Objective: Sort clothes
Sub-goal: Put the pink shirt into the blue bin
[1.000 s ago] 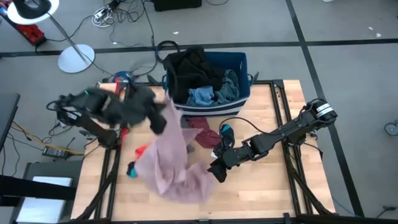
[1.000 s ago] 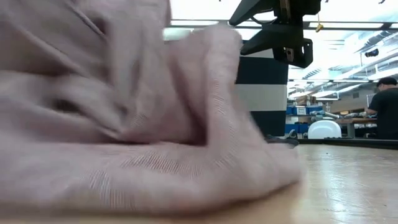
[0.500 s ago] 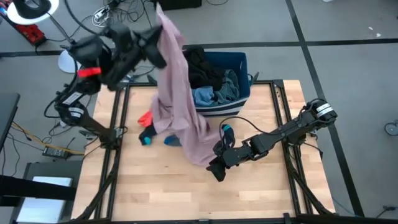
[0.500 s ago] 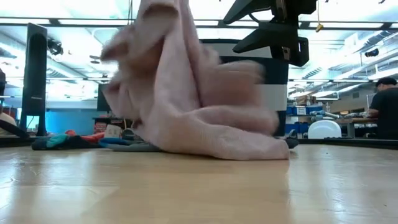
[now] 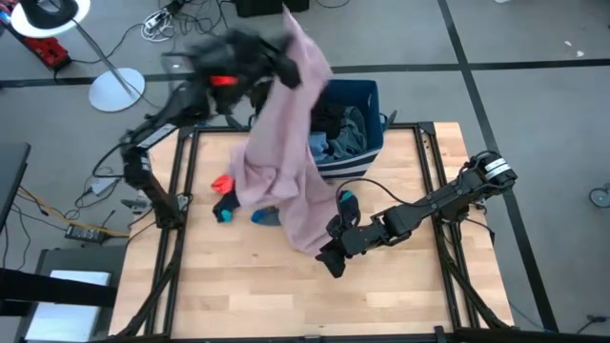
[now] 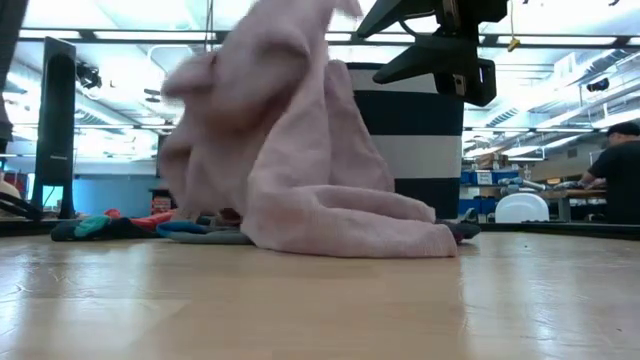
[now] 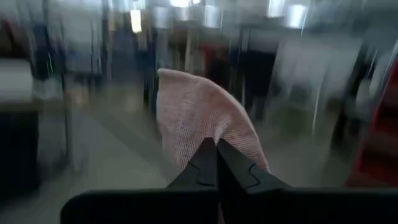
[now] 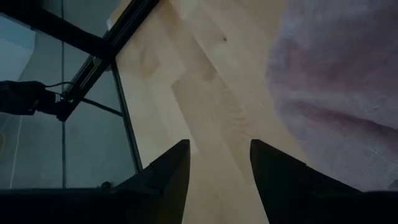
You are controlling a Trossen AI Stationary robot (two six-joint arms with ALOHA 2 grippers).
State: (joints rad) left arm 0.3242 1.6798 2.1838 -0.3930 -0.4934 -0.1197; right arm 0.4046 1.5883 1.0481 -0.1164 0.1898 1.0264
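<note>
Up at the far left corner of the counter [image 5: 381,295], the left arm is raised high and reaches toward the bin, its left gripper [image 7: 216,163] pinched tight on a corner of the large pink garment [image 5: 286,162]. From there the cloth hangs down in a long drape, and its lower folds rest on the wood near the middle of the counter. In the high view the gripper itself is smeared, so exactly where it sits over the bin's rim is hard to tell.

On the wood to the left of the drape lie a red-orange piece [image 5: 221,181], a teal-and-black sock [image 5: 226,207] and a blue piece [image 5: 266,216], close together and partly tucked under the pink cloth. Nearer the front edge the wood is bare across its whole width.

Behind the drape stands the dark blue bin [image 5: 367,105] at the far edge, holding black and blue-grey clothes [image 5: 338,129]; the hanging garment covers its left side.

To the right, the right arm lies low and stretched across the counter from the right edge. Its right gripper [image 8: 217,171] has its fingers apart with nothing between them, just beside the pink garment's lower hem, pointing at bare wood.
</note>
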